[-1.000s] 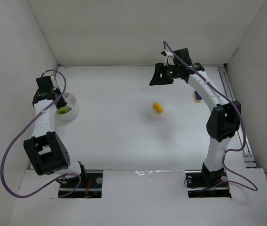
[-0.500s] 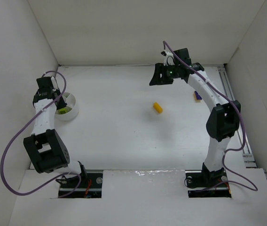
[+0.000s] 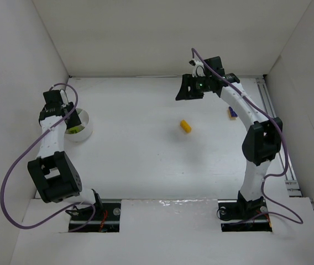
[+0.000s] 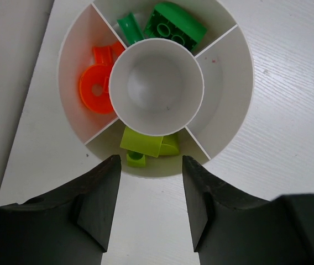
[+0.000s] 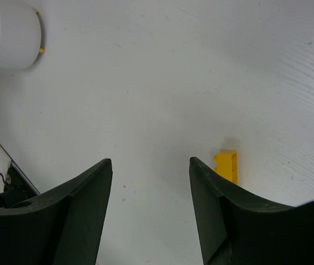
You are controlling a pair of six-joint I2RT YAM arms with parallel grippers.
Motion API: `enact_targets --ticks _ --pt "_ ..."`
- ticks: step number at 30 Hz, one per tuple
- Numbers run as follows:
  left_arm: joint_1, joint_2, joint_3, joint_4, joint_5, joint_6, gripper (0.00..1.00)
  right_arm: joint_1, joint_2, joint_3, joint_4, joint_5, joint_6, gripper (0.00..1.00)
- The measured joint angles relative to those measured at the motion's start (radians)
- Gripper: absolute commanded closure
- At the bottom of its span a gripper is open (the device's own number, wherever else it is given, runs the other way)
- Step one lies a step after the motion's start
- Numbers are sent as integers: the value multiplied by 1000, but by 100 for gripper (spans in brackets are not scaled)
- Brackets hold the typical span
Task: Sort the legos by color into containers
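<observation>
Hardly anything has moved: only the left gripper's jaws have opened wider, and the right arm has kept its pose. Nearest, the left gripper (image 4: 150, 172) hovers over the bowl (image 4: 226, 88) with its jaws apart and empty. The bowl holds lime legos (image 4: 146, 144) in the section under the fingers, orange ones (image 4: 96, 83) beside that and green ones (image 4: 171, 22) opposite. One section and the middle cup are bare. Farther out, the yellow lego (image 3: 186, 126) lies alone mid-table, and a purple-blue one (image 3: 233, 113) sits beside the right forearm. Farthest, the right gripper (image 5: 148, 165) hangs with its jaws apart. The yellow lego (image 5: 226, 165) is off to one side of the gap, so the likely next pick wants the gripper centred over it, jaws across its narrow sides, and a low descent before closing.
</observation>
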Motion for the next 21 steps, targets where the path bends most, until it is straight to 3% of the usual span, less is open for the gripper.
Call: enact_targets --ticks 7,12,13,14,19,21 --pt "0 -13 -8 12 29 1 56 0 0 0 0 0 0 37" --pt "0 -174 -81 68 160 24 53 -7 0 -11 3 16 0 37" --pt "0 -221 -89 79 195 31 46 -11 -3 -24 9 19 -1 37" --pt "0 -280 -92 94 242 46 29 -18 -8 -41 11 23 -2 37" --pt "0 -383 -92 136 394 92 17 -74 -11 -102 -18 63 -53 35" --pt "0 -381 -92 135 432 100 16 -93 -18 -143 -14 105 -76 18"
